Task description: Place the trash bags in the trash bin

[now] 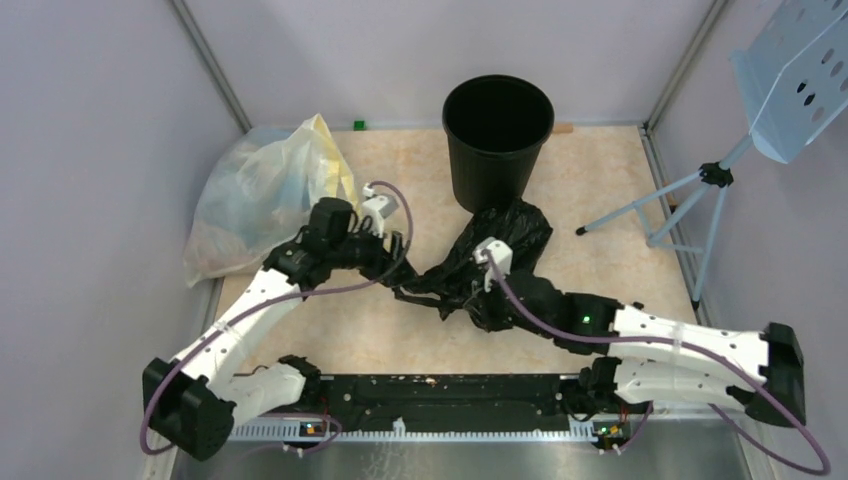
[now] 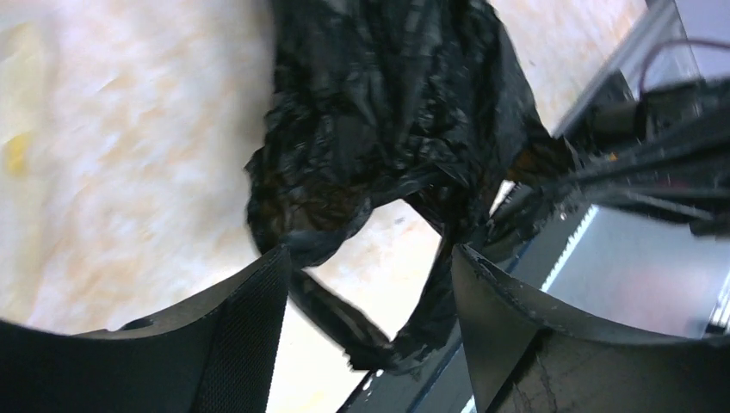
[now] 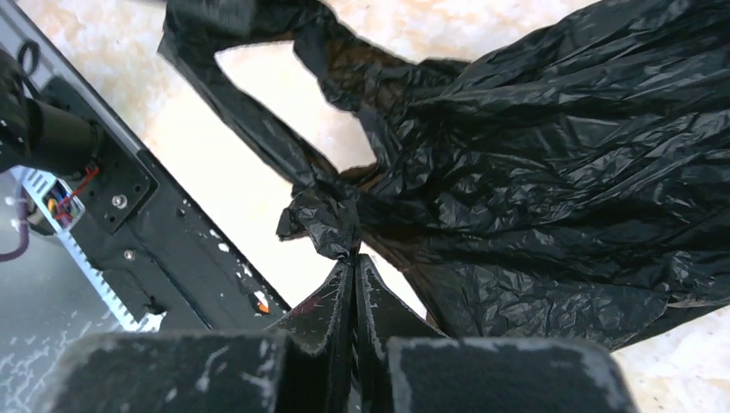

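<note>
Pinches a fold of the black trash bag [image 3: 534, 172] with the right tool [image 3: 355, 262], shut tight, bottom middle of the right wrist view. Holds the left tool [image 2: 370, 255] wide open — a bag loop hanging in the gap. From above, crumpled mid-frame on the bench [image 1: 600, 200] — right at the foot of the trash bin [image 1: 495, 175], upper middle.
</note>
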### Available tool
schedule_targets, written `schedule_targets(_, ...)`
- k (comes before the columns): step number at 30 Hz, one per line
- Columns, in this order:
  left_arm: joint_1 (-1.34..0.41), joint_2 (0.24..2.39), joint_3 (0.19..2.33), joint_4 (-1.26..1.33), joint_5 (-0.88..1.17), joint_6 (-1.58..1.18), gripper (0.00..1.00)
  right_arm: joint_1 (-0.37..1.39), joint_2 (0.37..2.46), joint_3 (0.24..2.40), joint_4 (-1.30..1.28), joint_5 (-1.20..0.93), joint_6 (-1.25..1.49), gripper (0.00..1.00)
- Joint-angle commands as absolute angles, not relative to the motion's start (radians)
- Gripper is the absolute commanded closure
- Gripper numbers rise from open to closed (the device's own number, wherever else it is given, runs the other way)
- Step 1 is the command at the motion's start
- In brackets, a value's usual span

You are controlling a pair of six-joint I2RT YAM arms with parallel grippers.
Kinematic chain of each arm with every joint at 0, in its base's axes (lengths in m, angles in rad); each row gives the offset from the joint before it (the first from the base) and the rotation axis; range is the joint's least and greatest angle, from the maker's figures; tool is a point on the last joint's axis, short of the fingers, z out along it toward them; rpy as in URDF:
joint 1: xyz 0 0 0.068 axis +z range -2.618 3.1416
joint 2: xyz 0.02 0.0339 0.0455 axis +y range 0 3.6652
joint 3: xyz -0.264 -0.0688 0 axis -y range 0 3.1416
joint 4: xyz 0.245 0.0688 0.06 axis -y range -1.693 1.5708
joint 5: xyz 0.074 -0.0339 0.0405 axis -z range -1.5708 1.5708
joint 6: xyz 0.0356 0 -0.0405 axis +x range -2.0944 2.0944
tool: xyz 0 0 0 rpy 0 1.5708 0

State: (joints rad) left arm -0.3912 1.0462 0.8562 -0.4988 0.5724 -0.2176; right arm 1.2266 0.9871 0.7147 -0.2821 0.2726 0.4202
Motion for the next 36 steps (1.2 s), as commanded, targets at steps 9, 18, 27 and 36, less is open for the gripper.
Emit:
schedule_targets(9,-0.779,1.259,1.227,-0.631,0.425,0.062,0.14,1.135,0.764,0.733,-0.535,0.229,0.394,1.00)
schedule_targets(18,-0.910,1.324,1.187,-0.699,0.461,0.152,0.16,1.133,0.761,0.742,-0.537,0.236,0.389,1.00)
schedule_targets(27,-0.930,1.348,1.084,-0.680,0.384,0.134,0.27,1.132,0.735,0.747,-0.542,0.239,0.388,1.00)
schedule_targets(36,-0.930,1.345,1.087,-0.656,0.123,0.036,1.00,1.132,0.733,0.750,-0.531,0.174,0.378,1.00)
